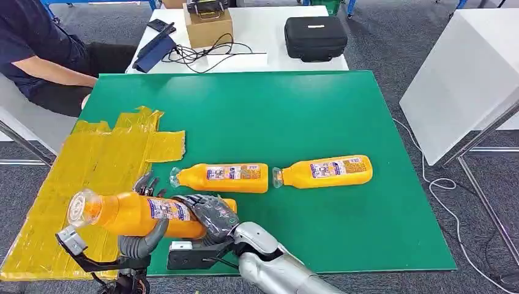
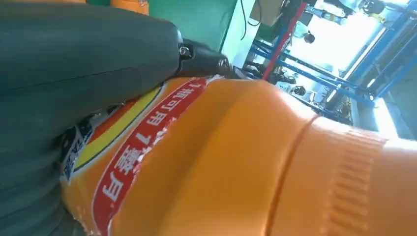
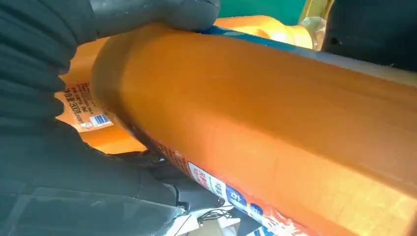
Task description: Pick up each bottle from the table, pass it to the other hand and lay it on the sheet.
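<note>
Spreading across the whole near scene, the green counter [image 1: 294, 110] carries the yellow sheet [image 1: 79, 177] at its left edge, crumpled and overhanging the near-left corner. Two orange bottles [image 1: 223, 177] lie on their sides mid-counter, end to end, the right one [image 1: 327, 171] just beside the other. A third bottle [image 1: 138, 213] is lifted above the near-left corner, roughly level, cap pointing left over the sheet.

Both hands are on it. The right hand [image 1: 211, 214] wraps the base end with fingers closed around the body; the left hand [image 1: 144, 236] cups the middle from beneath, its thumb pressed to the label.

The likely trouble is in the handover: if the right hand lets go before the left is firmly closed, the smooth round bottle may roll out and drop onto the counter edge or the floor. The rumpled sheet could also let it roll once laid down.
</note>
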Tool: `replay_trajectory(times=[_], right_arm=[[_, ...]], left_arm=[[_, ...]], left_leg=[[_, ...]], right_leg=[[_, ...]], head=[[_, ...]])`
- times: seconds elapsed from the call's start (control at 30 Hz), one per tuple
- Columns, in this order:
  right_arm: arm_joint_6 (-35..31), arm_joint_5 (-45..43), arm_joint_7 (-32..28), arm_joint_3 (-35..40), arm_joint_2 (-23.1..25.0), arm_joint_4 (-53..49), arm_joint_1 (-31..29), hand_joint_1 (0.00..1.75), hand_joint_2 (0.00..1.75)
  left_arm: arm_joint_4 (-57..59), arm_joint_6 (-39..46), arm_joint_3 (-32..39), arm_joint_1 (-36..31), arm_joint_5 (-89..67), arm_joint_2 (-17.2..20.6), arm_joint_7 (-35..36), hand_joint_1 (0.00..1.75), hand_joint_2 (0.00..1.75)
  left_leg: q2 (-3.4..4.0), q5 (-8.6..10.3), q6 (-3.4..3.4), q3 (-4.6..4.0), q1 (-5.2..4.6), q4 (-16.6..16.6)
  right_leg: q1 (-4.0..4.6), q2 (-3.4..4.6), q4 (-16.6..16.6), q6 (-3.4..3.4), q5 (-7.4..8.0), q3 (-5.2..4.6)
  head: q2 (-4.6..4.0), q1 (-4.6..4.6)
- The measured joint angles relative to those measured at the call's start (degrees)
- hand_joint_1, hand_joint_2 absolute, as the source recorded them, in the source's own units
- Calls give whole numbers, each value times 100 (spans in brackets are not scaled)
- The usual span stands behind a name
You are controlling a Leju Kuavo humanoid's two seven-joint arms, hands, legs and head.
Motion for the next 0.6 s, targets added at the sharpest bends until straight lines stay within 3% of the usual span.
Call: replay_trajectory(times=[0.43, 0.5, 0.53, 0.6], right_arm=[[9, 612, 170, -584, -179, -632, 482, 175, 175], [9, 640, 181, -632, -210, -710, 537, 0, 175], [9, 673, 190, -671, -219, -756, 568, 0, 0], [13, 774, 192, -763, -236, -855, 668, 0, 0]], left_arm=[[0, -129, 0, -176, 142, -15, 138, 175, 175], [13, -129, -4, -211, 142, -18, 149, 175, 175], [17, -136, -4, -226, 144, -20, 155, 175, 175], [17, -153, -7, -244, 157, -44, 168, 175, 175]], left_leg=[[4, 0, 0, -1, 1, -1], [6, 0, 0, -2, 1, 0], [6, 0, 0, -1, 1, 0], [5, -1, 0, -1, 1, 0]], right_leg=[[2, 11, 0, 0, 0, -5], [1, 11, 0, 0, 0, -6], [1, 11, 0, 0, 0, -5], [1, 11, 0, 0, 0, -5]], head=[[0, 2], [0, 0], [0, 0], [0, 0]])
